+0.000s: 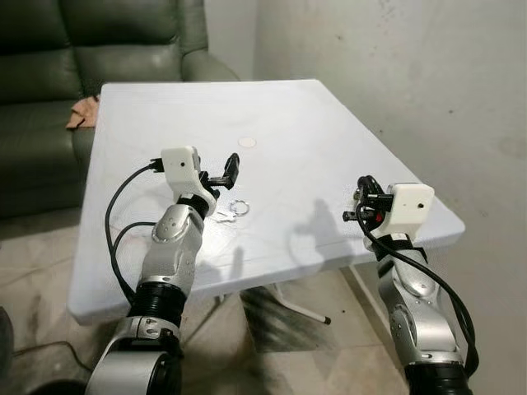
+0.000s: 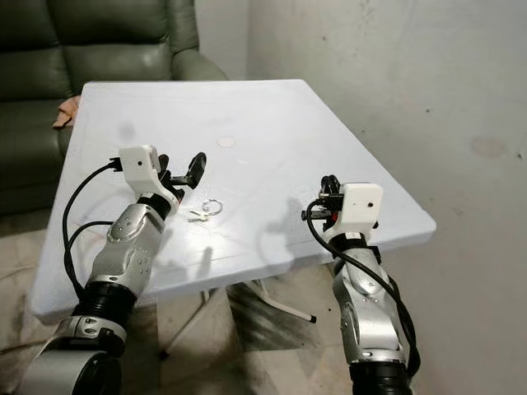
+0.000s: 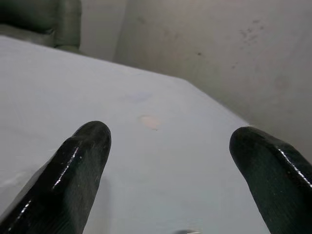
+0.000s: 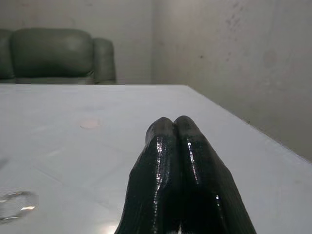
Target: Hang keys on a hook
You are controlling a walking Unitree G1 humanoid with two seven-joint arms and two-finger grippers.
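My left gripper hovers wide open, empty, above the small silver key ring; closing high, I'd likely miss it.

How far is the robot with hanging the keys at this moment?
Nothing looks done yet: the keys lie on the white table. In hand: the left gripper hangs open just above them. The right gripper is shut, empty. Left: grasping, lifting, hanging; I see no hook.

Keys on table, before sofa
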